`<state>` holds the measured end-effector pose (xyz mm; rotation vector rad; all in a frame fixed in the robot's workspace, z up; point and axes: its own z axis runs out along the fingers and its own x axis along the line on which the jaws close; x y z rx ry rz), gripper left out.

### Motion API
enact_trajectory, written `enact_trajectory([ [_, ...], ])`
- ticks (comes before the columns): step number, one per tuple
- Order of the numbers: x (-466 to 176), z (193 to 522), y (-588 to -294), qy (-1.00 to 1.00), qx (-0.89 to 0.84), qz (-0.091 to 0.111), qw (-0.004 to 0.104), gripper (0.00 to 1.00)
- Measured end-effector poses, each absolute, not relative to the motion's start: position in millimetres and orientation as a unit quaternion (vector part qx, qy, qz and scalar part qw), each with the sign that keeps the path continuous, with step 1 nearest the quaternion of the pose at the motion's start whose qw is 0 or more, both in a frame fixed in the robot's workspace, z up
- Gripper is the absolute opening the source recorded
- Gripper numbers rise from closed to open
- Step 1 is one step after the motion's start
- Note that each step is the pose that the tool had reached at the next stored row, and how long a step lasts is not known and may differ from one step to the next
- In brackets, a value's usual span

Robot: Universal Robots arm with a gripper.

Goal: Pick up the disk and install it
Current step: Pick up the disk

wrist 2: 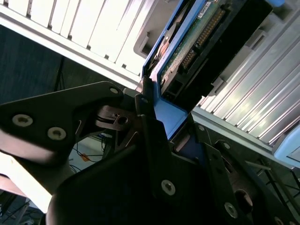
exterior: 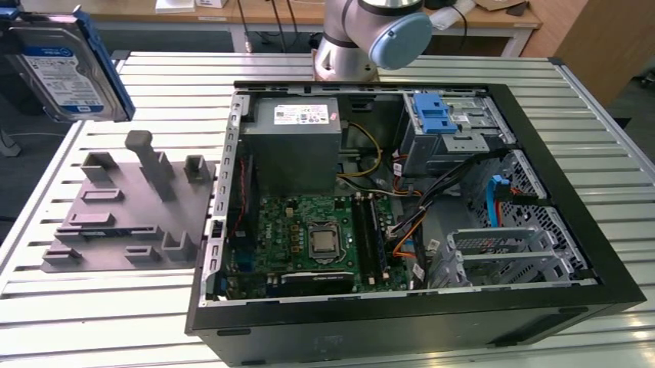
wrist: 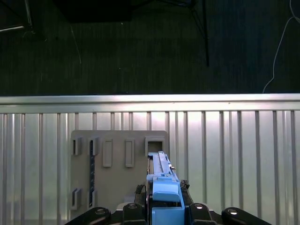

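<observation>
While the disk (exterior: pixel 67 69) hangs in the air at the exterior view's far left, well above the slatted metal table (exterior: pixel 103 307), we see its white-and-blue label turned toward the camera and a blue rail running down its edge. Below it, a grey slotted holder (exterior: pixel 133 207) lies flat on the table, just left of the open computer case (exterior: pixel 573 230).

In both wrist views the gripper (wrist 2: pixel 171 119) (wrist: pixel 165 208) has its jaws clenched on the disk. The black fingers (wrist 2: pixel 146 112) press against the blue rail from either side. In the first wrist view we look along the disk edge-on, with the holder and table beyond it.

Inside the case, a grey power supply box (exterior: pixel 297 146) sits at the far left and a green circuit board (exterior: pixel 317 234) lies nearer. A silver bay with a blue latch (exterior: pixel 445 123) stands at the far right. The arm's base (exterior: pixel 358 46) rises beyond the case's far side.
</observation>
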<state>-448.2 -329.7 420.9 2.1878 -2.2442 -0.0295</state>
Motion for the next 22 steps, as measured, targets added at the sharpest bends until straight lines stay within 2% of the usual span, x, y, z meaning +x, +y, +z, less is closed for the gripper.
enact_trajectory([
  [22,-448.2,447.1,-329.7,-0.716,0.698,-0.009,0.004,0.36],
])
